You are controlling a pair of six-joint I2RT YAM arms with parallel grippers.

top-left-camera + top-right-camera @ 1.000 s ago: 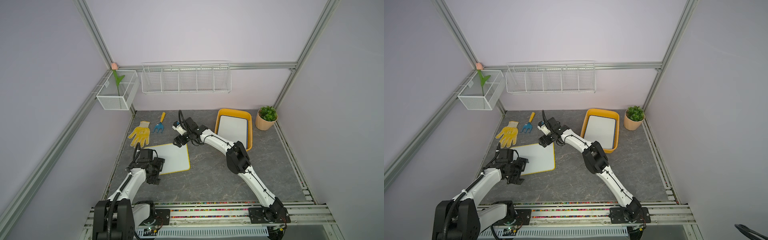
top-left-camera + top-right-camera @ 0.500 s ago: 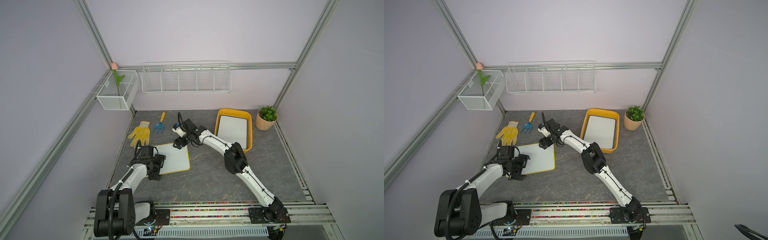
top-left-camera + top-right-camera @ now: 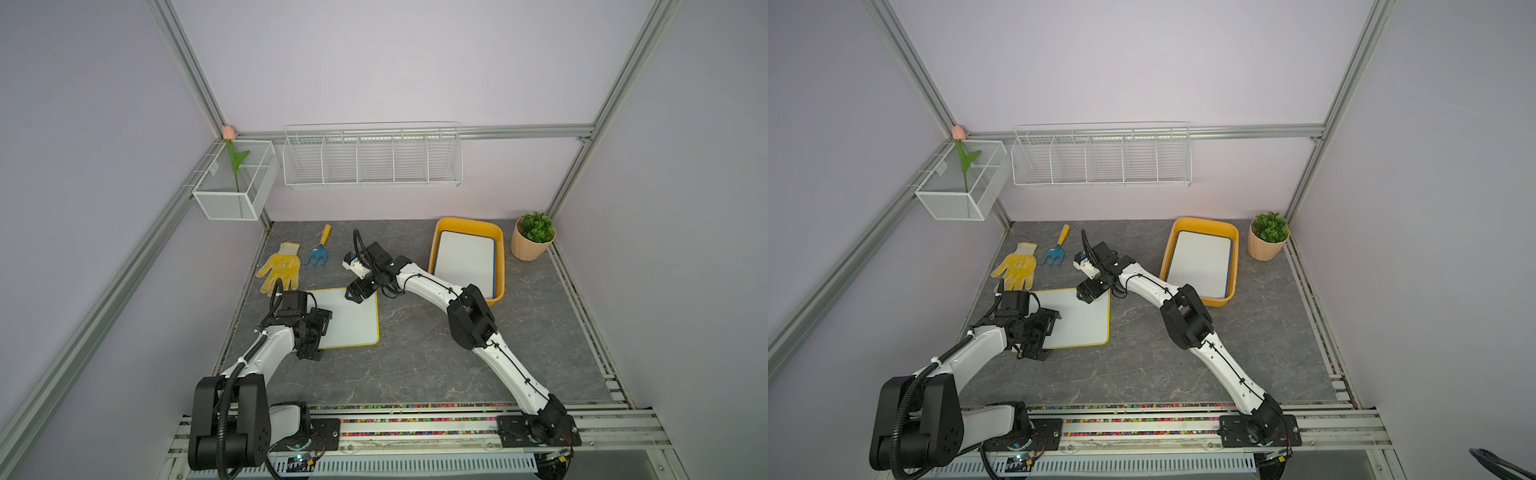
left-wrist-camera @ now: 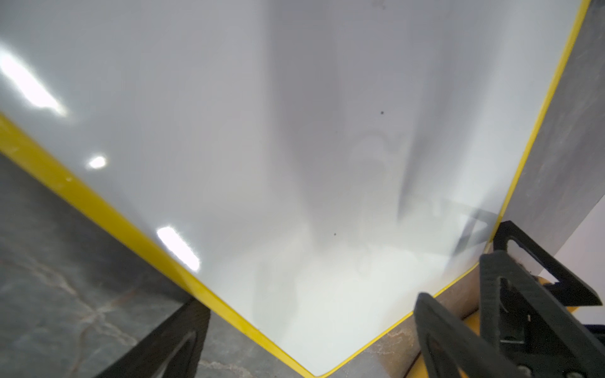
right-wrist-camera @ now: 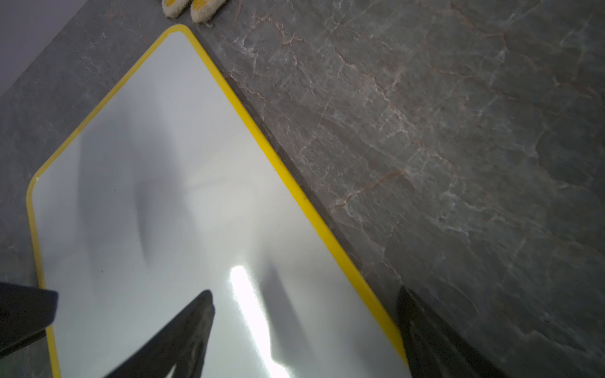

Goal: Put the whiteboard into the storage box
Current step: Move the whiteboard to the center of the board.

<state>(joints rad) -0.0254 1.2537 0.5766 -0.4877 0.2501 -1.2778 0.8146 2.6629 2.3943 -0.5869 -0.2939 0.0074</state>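
Yellow-edged whiteboard [image 3: 353,320]: lies flat on the grey counter [image 3: 415,361], left of centre and outside the box; its long axis seems to run side to side across the counter
Orange storage box [image 3: 467,223]: to the right of the whiteboard and farther back, well apart from it; its long axis runs front to back, and a blue-edged board [image 3: 465,266] already lies inside
Black left gripper [image 3: 318,336]: spread wide and holding nothing, at the whiteboard's near left corner; in the left wrist view the near edge runs between the fingers [image 4: 170,340]
Black right gripper [image 3: 359,293]: also wide and empty, at the far right corner; in the right wrist view the yellow edge passes between its fingers [image 5: 178,342], one over the white face, one over bare counter; I cannot tell whether either touches
Nearer arm: both are at the whiteboard, on opposite corners; the right one stands on the side toward the box
Coming move: probably closing on the rim, then carrying right and back with roughly a quarter turn so the long axes line up
Beyond: a yellow glove [image 3: 280,268] lies just past the far left corner
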